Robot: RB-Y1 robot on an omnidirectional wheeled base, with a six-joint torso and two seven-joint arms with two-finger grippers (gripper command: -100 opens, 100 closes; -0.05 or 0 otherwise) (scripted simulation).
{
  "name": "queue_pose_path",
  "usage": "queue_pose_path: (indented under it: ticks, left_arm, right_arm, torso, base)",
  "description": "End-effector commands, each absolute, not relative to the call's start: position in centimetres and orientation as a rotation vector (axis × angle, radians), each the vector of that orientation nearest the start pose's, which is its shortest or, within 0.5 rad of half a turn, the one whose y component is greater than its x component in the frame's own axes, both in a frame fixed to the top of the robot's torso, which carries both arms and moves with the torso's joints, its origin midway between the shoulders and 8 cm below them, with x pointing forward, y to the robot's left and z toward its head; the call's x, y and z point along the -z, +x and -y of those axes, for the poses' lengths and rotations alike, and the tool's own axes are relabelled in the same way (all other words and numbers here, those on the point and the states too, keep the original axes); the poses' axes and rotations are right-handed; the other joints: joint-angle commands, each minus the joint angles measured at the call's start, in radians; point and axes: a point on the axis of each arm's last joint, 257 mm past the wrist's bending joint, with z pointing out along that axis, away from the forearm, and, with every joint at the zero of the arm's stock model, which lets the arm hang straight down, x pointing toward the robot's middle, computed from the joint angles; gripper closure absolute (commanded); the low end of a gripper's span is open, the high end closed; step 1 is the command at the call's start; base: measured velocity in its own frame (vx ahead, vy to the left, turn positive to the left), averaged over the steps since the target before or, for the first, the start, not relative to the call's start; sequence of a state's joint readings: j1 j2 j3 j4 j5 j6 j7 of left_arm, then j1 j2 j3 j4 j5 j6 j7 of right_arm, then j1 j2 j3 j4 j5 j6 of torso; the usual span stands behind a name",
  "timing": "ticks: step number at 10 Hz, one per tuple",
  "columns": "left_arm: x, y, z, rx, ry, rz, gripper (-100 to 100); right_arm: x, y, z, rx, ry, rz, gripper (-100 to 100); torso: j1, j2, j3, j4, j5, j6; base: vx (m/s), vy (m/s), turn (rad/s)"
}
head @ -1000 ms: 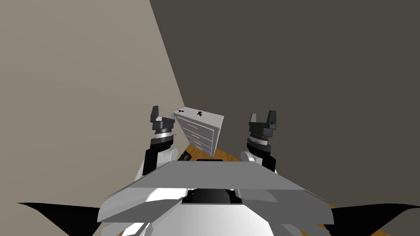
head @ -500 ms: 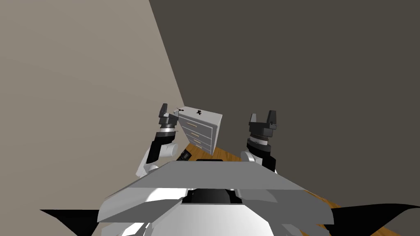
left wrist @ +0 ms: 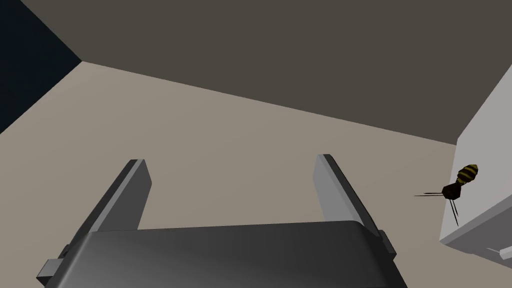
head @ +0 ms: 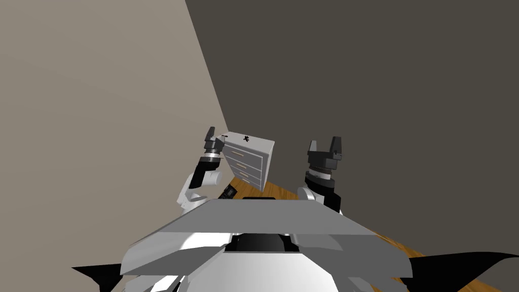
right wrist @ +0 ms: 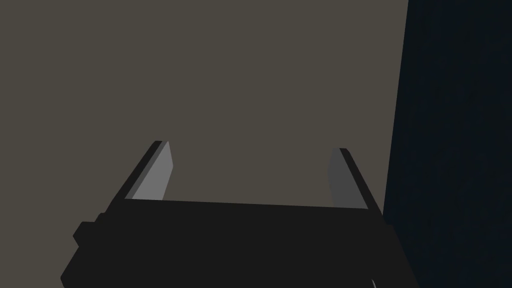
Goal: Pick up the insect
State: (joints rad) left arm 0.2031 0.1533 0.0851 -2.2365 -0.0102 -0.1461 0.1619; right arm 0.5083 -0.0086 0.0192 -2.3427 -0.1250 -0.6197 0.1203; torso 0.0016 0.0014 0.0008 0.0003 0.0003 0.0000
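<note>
At the left end of the top of the chest of drawers (head: 247, 163), right on the edge, sat the insect (left wrist: 462, 180). It was a small wasp-like body with a yellow-and-black striped rear and a dark brown front part, and its thin dark legs stuck out past the edge. The chest was pale grey, with a stack of drawers bearing tan handles. It stood on a wooden floor (head: 276, 191) in the corner where a beige wall (head: 101, 126) met a darker grey-brown wall (head: 380, 76). Farther along the same top, towards its middle, lay a small black figure (head: 246, 138), well apart from the insect.

The left gripper (left wrist: 230, 159) was up at the level of the chest's top, just beside that left end. Its two fingers (left wrist: 134, 192) stood wide apart with nothing between them. The insect lay outside the gap, off to the side of the finger nearer the chest, near it but not touching. Beyond the fingers was the beige wall.

The right gripper (head: 324, 143) was held raised to the right of the chest, well apart from it, its fingers likewise spread wide and holding nothing.
</note>
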Motion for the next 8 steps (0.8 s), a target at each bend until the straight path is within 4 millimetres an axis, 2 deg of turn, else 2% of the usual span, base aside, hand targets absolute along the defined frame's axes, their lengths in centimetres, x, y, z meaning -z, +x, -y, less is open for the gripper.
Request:
queue_pose_path:
  ticks: [1,2,3,4,5,6,7,8]
  left_arm:
    - [-4.8,43.7,-28.2,1.381,-0.723,-0.776,-100]
    - [-4.0,45.3,-28.7,1.358,-0.747,-0.808,-100]
    - [-4.4,45.6,-28.5,1.362,-0.744,-0.806,-100]
    - [-3.6,47.2,-29.2,1.335,-0.772,-0.836,-100]
    - [-4.0,47.5,-29.0,1.339,-0.772,-0.835,-100]
    - [-3.2,49.0,-29.9,1.308,-0.8,-0.861,-100]
    - [-3.6,49.6,-29.7,1.311,-0.806,-0.862,-100]
    - [-3.0,51.1,-30.6,1.281,-0.834,-0.883,-100]
  right_arm:
    - [-6.9,30.6,28.4,-1.315,0.556,-0.444,0]
    - [-6.9,30.6,28.4,-1.315,0.556,-0.444,0]
    - [-6.9,30.6,28.4,-1.315,0.556,-0.444,0]
    - [-6.9,30.6,28.4,-1.315,0.556,-0.444,0]
    - [-6.9,30.6,28.4,-1.315,0.556,-0.444,0]
    - [-6.9,30.6,28.4,-1.315,0.556,-0.444,0]
    - [-6.9,30.6,28.4,-1.315,0.556,-0.444,0]
    - [-6.9,30.6,28.4,-1.315,0.556,-0.444,0]
  torso:
    - [0.0,0.0,0.0,0.0,0.0,0.0]
    - [0.0,0.0,0.0,0.0,0.0,0.0]
    - [0.0,0.0,0.0,0.0,0.0,0.0]
    - [-0.001,0.0,0.0,0.0,0.0,0.0]
    - [-0.001,0.0,0.0,0.0,0.0,0.0]
    - [-0.001,0.0,0.0,0.0,0.0,0.0]
    - [-0.001,0.0,0.0,0.0,0.0,0.0]
    - [-0.001,0.0,0.0,0.0,0.0,0.0]
  base:
    - [-0.03,0.022,-0.006]
    - [-0.033,0.018,-0.013]
    - [-0.024,0.01,-0.008]
    - [-0.025,0.005,-0.025]
    - [-0.02,0.008,-0.011]
    - [-0.027,0.014,-0.022]
    - [-0.025,0.012,-0.019]
    - [-0.022,0.01,-0.033]
